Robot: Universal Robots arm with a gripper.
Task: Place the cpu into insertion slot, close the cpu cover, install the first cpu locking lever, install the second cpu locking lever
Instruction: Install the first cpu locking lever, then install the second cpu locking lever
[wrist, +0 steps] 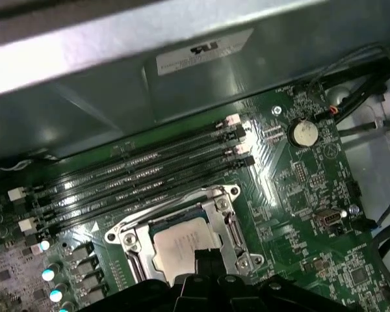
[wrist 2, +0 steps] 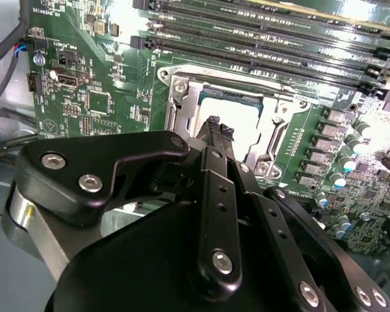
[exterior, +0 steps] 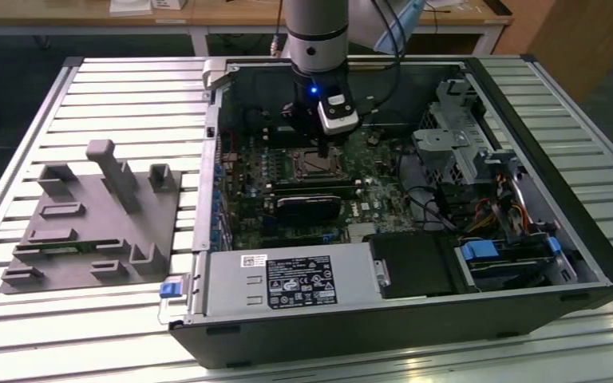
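Green motherboard (exterior: 285, 183) lies inside the open computer case (exterior: 562, 239), which rests on a slatted metal surface (exterior: 125, 88). The arm's hand (wrist 2: 220, 130) hangs just above the insertion slot (wrist: 182, 240), fingertips drawn narrow and holding nothing visible. The cpu (wrist: 179, 247), pale silver on top, sits seated in the slot with the cpu cover (wrist: 231, 224) framing it. Judged stiff, light and fragile underneath, the chip is best gripped by its edges; the thin cover is best pressed at its rim.
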